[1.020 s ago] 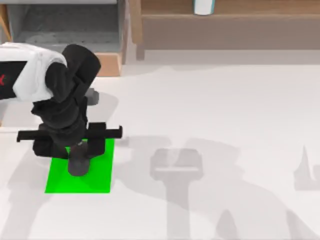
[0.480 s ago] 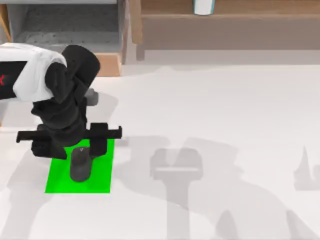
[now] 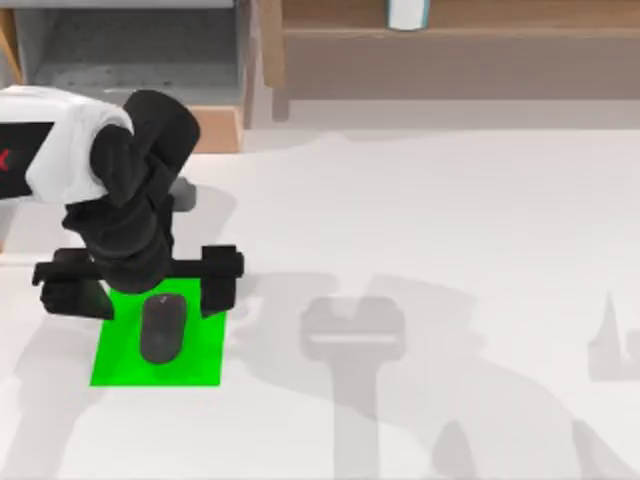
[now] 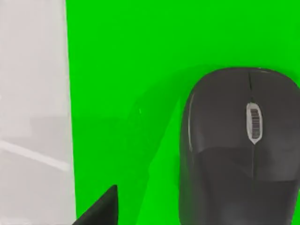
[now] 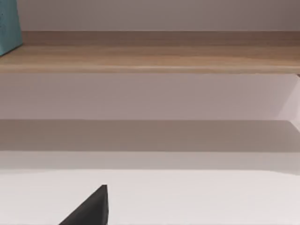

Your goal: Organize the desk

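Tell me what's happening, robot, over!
Left gripper open, above the mat's far edge. Mouse lying flat on the mat, free of the fingers. Desk around it bare; nothing in the way.

White desk (image 5: 197, 197) below a wooden shelf (image 5: 154, 58) (teal object (image 5: 8, 26) at its end).

The white desk (image 3: 450, 220) carries 1 green mat (image 3: 195, 365) at its left, a dark mouse (image 3: 162, 328) on it.
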You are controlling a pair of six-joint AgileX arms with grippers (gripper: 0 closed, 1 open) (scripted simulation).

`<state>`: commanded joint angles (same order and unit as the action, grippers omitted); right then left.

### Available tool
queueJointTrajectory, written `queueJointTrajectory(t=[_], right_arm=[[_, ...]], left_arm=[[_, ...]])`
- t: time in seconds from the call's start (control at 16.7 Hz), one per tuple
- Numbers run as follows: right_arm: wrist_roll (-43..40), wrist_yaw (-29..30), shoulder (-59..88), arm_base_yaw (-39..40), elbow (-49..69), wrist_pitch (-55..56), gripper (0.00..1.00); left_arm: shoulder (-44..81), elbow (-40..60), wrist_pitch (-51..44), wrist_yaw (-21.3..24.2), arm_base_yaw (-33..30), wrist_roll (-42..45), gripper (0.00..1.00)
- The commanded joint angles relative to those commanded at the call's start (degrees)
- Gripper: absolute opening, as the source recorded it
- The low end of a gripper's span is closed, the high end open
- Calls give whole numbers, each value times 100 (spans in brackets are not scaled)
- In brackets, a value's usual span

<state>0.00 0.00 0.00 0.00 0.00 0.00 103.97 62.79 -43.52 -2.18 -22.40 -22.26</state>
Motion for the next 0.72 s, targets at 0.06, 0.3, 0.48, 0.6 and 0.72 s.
queueJointTrajectory(t=[0.06,0.3,0.48,0.6,0.72], right_arm=[[0,0,0,0,0,0,100],[0,0,0,0,0,0,100],[0,0,0,0,0,0,100],[0,0,0,0,0,0,100],[0,0,0,0,0,0,100]], left_arm=[[0,0,0,0,0,0,100],[-4,1,1,1,-9,1,100],[-124,-107,348,342,-11,352,100],[-269,-286,874,803,35,859,100],[-416,-558,1622,1378,165,1512,100]])
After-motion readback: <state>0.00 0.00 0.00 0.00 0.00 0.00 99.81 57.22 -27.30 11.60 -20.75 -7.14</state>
